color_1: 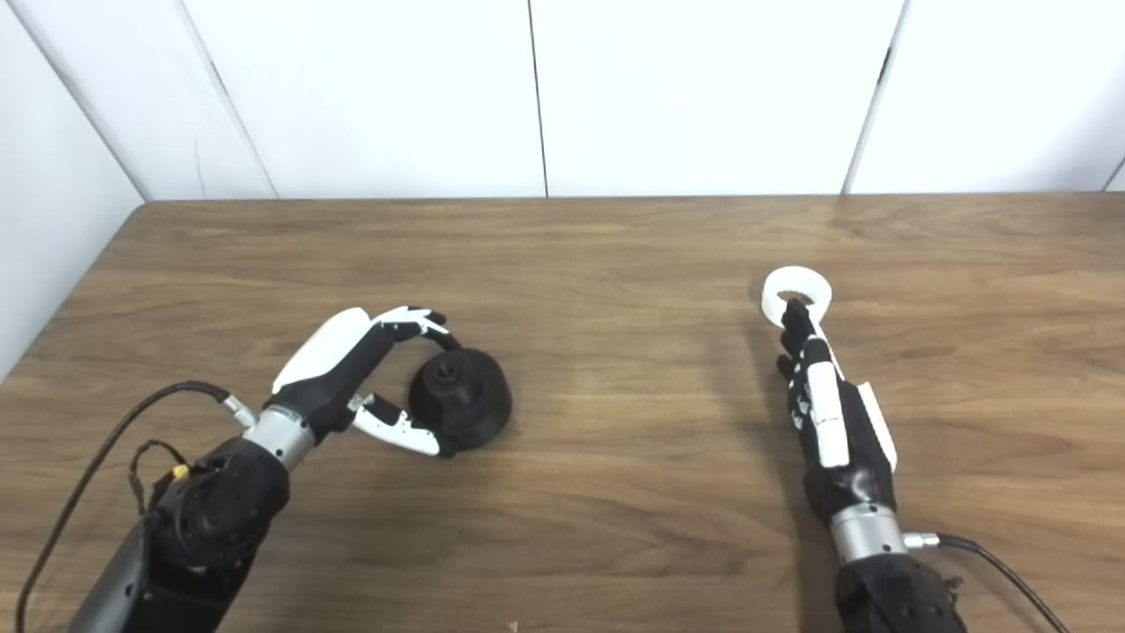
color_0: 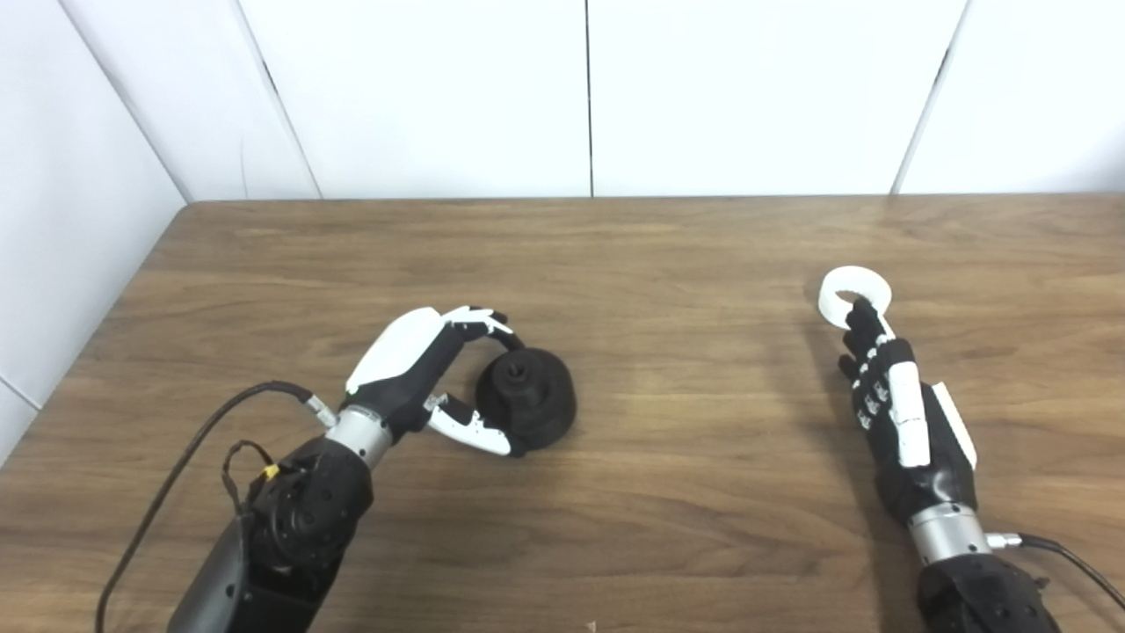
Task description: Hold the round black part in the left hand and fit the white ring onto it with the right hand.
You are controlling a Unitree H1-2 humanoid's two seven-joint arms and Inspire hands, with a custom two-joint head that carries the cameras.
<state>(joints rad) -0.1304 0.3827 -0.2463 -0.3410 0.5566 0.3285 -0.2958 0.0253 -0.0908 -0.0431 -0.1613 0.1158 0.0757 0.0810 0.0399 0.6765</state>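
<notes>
The left hand [color_0: 413, 369] curls around the round black part [color_0: 527, 400], fingers over its far side and thumb [color_0: 470, 431] at its near edge, so it cups the part; whether the grip is firm I cannot tell, and the part seems to rest on the wooden table [color_0: 668, 264], tipped so its hub faces up and toward the camera. That cupping pose likely suits steadying the part so its raised centre stays clear for the ring. The right hand [color_1: 831, 422] lies stretched out, well apart on the other side, fingers nearly straight and close together, their tips touching or poking into the hole of the white ring [color_1: 796, 294]. It reads as reaching to hook or slide the ring rather than holding it. There are two hands, one black part, one white ring and one table.
</notes>
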